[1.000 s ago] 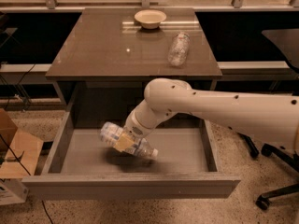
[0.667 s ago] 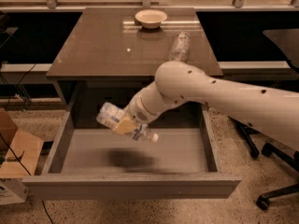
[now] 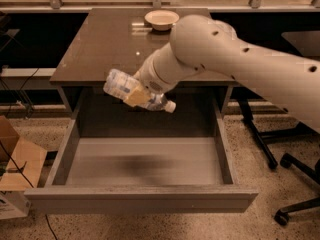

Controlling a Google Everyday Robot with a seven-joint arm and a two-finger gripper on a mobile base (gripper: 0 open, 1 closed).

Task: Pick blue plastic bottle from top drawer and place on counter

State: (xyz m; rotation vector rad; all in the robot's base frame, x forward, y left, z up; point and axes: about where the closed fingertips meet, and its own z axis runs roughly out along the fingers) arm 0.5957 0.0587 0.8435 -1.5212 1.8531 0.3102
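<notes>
The blue plastic bottle, clear with a pale label and a white cap, hangs tilted in the air, cap pointing down to the right. My gripper is shut on its middle, and a yellowish finger pad shows across the label. The bottle is held above the back of the open top drawer, level with the front edge of the counter. The drawer's grey floor is bare, with only the bottle's shadow on it. My white arm reaches in from the right and covers the counter's right side.
A cream bowl stands at the back of the counter. A cardboard box sits on the floor to the left of the drawer. Black chair legs and casters stand on the floor to the right.
My gripper has lifted the bottle from the drawer floor up to counter-edge height. My arm has risen with it and now hides the clear crinkled bottle on the counter.
</notes>
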